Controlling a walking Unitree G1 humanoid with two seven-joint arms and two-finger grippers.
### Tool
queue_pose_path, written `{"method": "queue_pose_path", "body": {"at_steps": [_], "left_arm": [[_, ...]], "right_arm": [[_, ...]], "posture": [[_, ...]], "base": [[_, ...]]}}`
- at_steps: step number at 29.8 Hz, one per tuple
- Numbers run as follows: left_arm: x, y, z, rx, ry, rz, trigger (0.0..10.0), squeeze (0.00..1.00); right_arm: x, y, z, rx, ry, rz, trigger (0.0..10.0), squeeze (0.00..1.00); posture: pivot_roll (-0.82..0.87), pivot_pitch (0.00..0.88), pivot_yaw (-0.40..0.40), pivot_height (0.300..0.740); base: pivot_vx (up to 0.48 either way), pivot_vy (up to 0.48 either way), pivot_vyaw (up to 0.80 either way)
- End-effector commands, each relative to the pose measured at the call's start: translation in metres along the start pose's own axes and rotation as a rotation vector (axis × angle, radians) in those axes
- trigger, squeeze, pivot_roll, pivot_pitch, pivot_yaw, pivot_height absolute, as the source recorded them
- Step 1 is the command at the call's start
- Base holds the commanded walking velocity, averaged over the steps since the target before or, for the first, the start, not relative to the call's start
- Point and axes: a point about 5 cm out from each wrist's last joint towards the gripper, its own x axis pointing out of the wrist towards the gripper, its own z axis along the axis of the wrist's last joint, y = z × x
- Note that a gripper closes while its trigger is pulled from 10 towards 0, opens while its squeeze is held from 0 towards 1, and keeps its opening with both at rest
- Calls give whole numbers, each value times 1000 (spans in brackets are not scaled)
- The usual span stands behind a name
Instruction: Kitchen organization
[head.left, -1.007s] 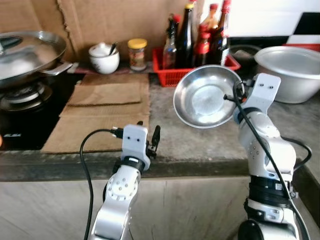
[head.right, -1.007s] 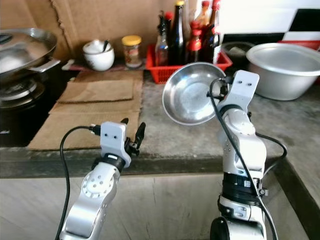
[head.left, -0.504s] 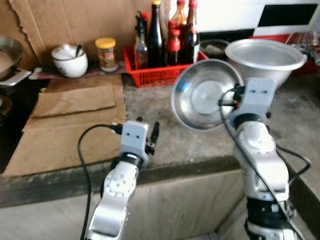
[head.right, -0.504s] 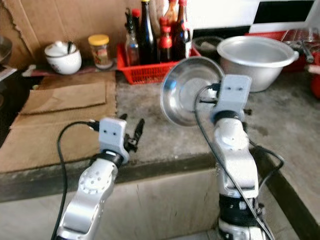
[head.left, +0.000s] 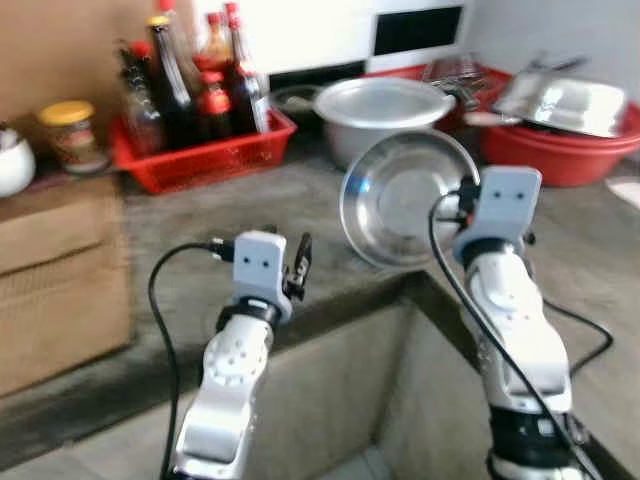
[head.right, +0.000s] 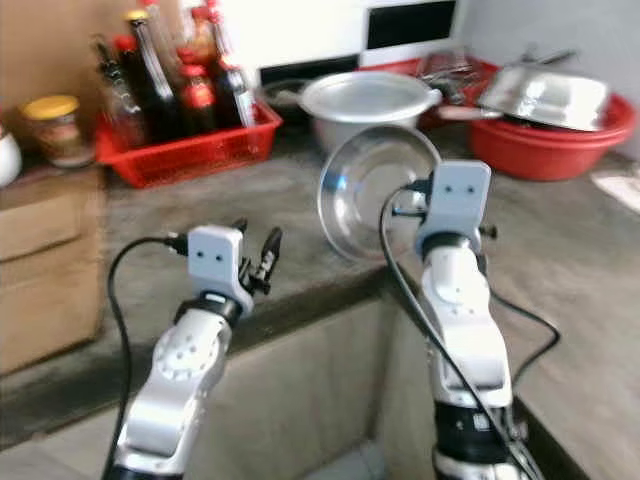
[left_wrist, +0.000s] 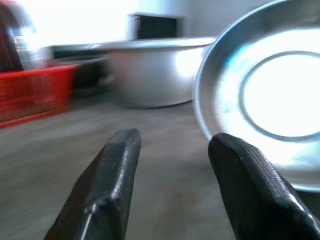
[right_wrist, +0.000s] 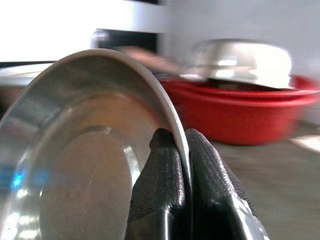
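**Steel bowl held on edge above the counter corner**

Steel bowl (head.left: 405, 198), shallow and shiny, is held up on its edge in the air by the right gripper (right_wrist: 182, 165), its hollow side facing the robot's head; the two black fingers (right_wrist: 160, 185) are pinched tight on its rim, one on the inside and one on the outside; the bowl hangs over the grey stone counter (head.left: 330, 250) near the inner corner where the counter edge turns, clear of the surface.

The left gripper (head.left: 296, 268) is raised at the counter's front edge, just left of the bowl and apart from it; its fingers (left_wrist: 112, 175) are spread with nothing between them, pointing across the counter toward the bowl's rim.

Behind the bowl a large aluminium pot (head.left: 385, 105) stands on the counter; to its right a red basin (head.left: 570, 150) carries an upturned steel vessel (head.left: 565, 98); to the left a red basket (head.left: 200, 150) holds several dark sauce bottles (head.left: 175, 75); further left a yellow-lidded jar (head.left: 68, 130) stands by the wall, with the edge of a white cup (head.left: 12, 160) beside it; brown cardboard (head.left: 55, 260) covers the counter's left part; the views are somewhat blurred.
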Motion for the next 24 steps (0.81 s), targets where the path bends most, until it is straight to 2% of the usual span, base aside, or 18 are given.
{"method": "queue_pose_path", "body": {"at_steps": [1, 5, 13, 16, 21, 24], "left_arm": [[-1, 6, 3, 1, -8, 16, 10000, 0], [-2, 5, 2, 1, -8, 13, 10000, 0], [-1, 3, 1, 42, -11, -18, 10000, 0], [-2, 1, 0, 64, -7, -38, 10000, 0], [-2, 1, -1, 49, -3, -33, 10000, 0], [-1, 2, -3, 28, 11, -24, 10000, 0]], "right_arm": [[0, 5, 13, 24, -60, 11, 0, 0], [1, 4, 15, 25, -67, 6, 0, 0], [0, 4, 16, 30, -72, -9, 0, 0], [0, 4, 16, 27, -74, -8, 0, 0], [0, 5, 15, 21, -73, -7, 0, 0], [0, 5, 15, 18, -73, -7, 0, 0]], "posture": [[13, 15, -16, 740], [10, 17, -13, 740], [10, 21, -9, 740], [10, 20, -8, 740], [8, 15, -6, 740], [8, 13, -9, 740]], "base": [[0, 476, -775], [0, 474, -775], [0, 0, -775], [247, -409, -775], [0, -422, -769], [167, -167, -773]]}}
